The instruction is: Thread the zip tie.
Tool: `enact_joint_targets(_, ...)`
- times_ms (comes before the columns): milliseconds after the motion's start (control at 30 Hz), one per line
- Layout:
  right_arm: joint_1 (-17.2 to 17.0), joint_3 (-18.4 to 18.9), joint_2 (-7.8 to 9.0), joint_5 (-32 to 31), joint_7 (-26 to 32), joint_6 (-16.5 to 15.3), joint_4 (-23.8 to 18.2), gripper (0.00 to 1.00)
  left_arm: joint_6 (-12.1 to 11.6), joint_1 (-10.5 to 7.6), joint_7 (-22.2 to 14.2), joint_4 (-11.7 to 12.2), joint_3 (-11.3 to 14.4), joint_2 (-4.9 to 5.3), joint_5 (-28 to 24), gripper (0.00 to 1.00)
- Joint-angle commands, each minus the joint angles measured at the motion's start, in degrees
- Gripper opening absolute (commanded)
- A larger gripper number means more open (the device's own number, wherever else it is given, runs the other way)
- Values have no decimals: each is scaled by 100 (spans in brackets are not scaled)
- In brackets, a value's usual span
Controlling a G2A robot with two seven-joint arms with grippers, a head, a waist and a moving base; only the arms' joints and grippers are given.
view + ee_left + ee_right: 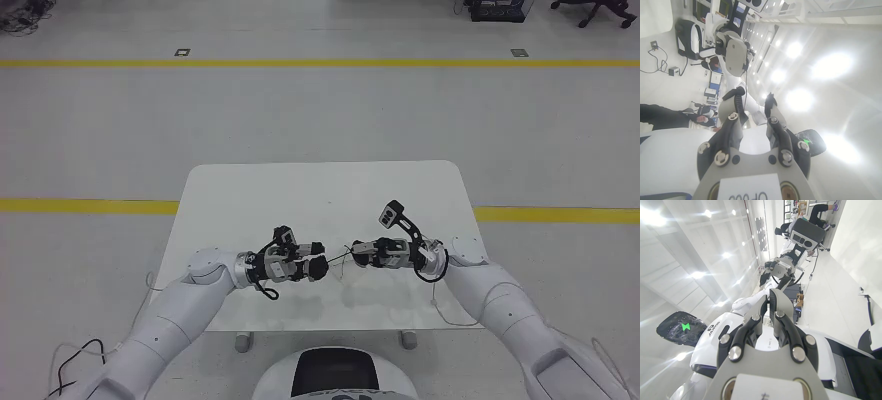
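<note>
Both grippers hover above the near half of the white table [250,200], tips facing each other a short gap apart. My right gripper [354,252] [769,294] is shut on the thin black zip tie [340,262]. The tie's free end sticks out toward my left gripper [320,257]. In the left wrist view the zip tie [745,85] runs from the far gripper down beside one ribbed pad [738,106]. My left gripper [753,94] is open, its fingers spread on either side of the tie's end. Part of the tie hangs in a small loop below the right gripper.
The table top around the grippers is bare white. Its near edge lies just under the forearms, and its far edge is well beyond them. Grey floor with yellow lines [320,63] surrounds the table.
</note>
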Motion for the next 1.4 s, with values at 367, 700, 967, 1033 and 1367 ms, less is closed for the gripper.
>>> enact_joint_targets(367, 13, -17, -18, 36, 0, 0, 58, 0, -735, 161, 641, -323, 4, 46, 810, 100)
enact_joint_targets(700, 25, -13, -17, -7, 0, 0, 35, 0, -735, 161, 641, -323, 4, 46, 810, 100)
enact_joint_targets(967, -209, 182, -32, 32, -352, 0, -367, 0, -1172, 344, 1910, -669, 23, 45, 1522, 100)
enact_joint_targets(1033, -269, 257, -43, 37, -392, 0, -430, 0, -1204, 415, 2317, -795, 13, 52, 1759, 100)
enact_joint_targets(1367, -345, 339, -157, 59, -556, 0, -399, 0, -1291, 696, 2977, -1247, -119, 95, 1994, 100)
